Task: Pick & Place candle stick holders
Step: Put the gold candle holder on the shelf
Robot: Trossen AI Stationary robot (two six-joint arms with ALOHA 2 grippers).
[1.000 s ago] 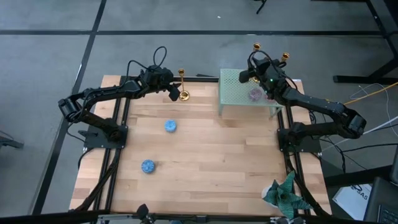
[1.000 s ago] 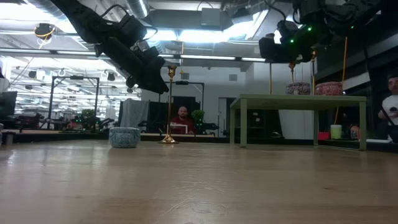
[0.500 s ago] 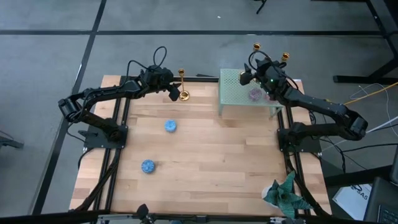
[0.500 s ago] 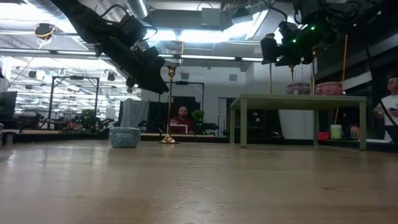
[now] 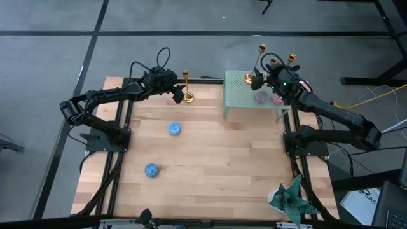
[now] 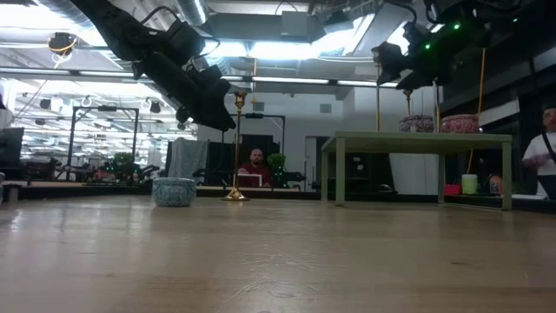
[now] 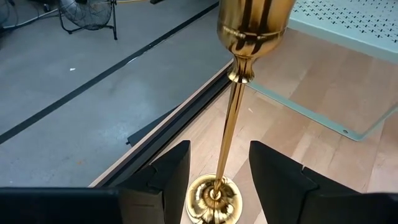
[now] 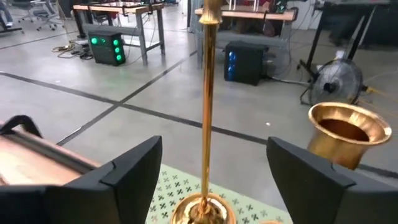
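Observation:
A gold candle stick holder (image 5: 186, 86) stands on its round base (image 7: 213, 197) at the table's far edge. My left gripper (image 7: 219, 149) is open, one finger on each side of its thin stem (image 7: 232, 124), high up, without touching; it also shows in the high view (image 5: 177, 95). Three more gold holders (image 5: 262, 48) (image 5: 273, 61) (image 5: 292, 58) stand on the green stand (image 5: 238, 95) at the far right. My right gripper (image 8: 214, 149) is open above the stand (image 5: 257, 79), its fingers on either side of a tall holder's stem (image 8: 208, 106), apart from it. Another holder's cup (image 8: 347, 132) is beside it.
Two pink bowls (image 5: 261, 97) (image 5: 277, 99) sit on the green stand among the holders. Two blue bowls (image 5: 174, 129) (image 5: 151, 170) stand on the wooden table's left half. A teal cloth (image 5: 289, 197) lies at the near right corner. People show in the room behind (image 6: 254, 165).
My right gripper has gone toward the table's right edge and its near side over the green stand, staying open; a gold cup that the arm covered now shows in the high view.

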